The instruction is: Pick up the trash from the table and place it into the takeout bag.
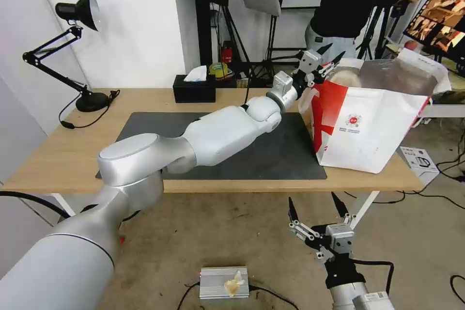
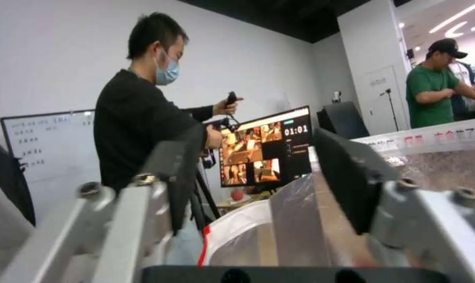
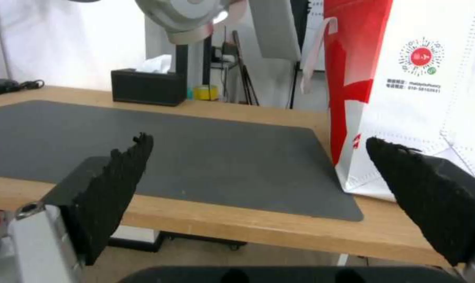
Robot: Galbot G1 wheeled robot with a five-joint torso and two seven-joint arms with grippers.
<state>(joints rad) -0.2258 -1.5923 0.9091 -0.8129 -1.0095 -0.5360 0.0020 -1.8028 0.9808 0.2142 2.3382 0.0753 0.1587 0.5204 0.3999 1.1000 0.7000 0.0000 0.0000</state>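
The left gripper hangs at the far left corner of the takeout bag's rim, fingers spread and empty, a pale bowl already down inside. The right gripper waits just off the table's near edge, spread wide and empty too. The worry: those spread fingers could snag the rim or the white handle and tip the bag.

Even, bright indoor light fills the head view, with soft, faint shadows under the table and no hard glare on the grey mat. Straight lines bow toward the frame edges. In the left wrist view, ceiling strips glow at upper right, the foil lining of the takeout bag glints, and the near fingers are blurred. The right wrist view's fingertips at the lower corners are soft.
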